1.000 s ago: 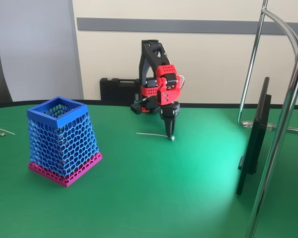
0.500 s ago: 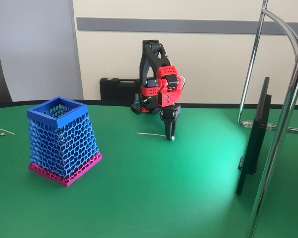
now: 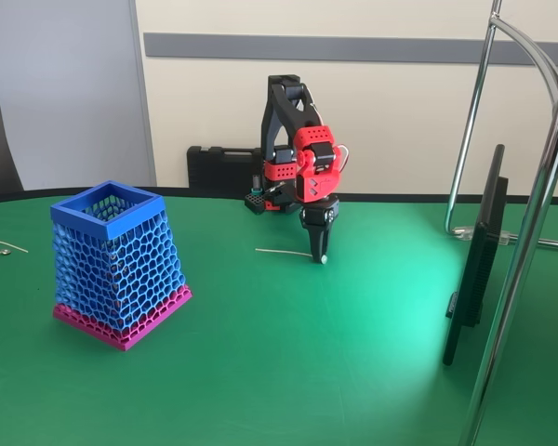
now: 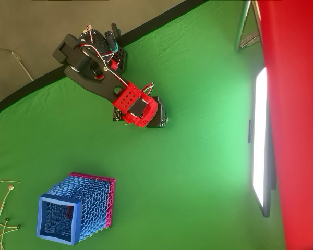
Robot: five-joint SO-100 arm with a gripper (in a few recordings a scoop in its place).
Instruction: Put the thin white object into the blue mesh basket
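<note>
- Your counter (image 3: 260,372) wears a green cloth with a dark curved edge; a cream wall with a grey band stands behind it.
- Your pincer (image 3: 320,253) points straight down, its tips still open at one end of the thin white object (image 3: 284,251), which stretches left just above the cloth.
- The blue mesh basket (image 3: 117,265) stands upright, well apart to the left in the fixed view.
- A black case (image 3: 221,169) sits by the wall; chrome tubing (image 3: 525,232) frames the right.
</note>
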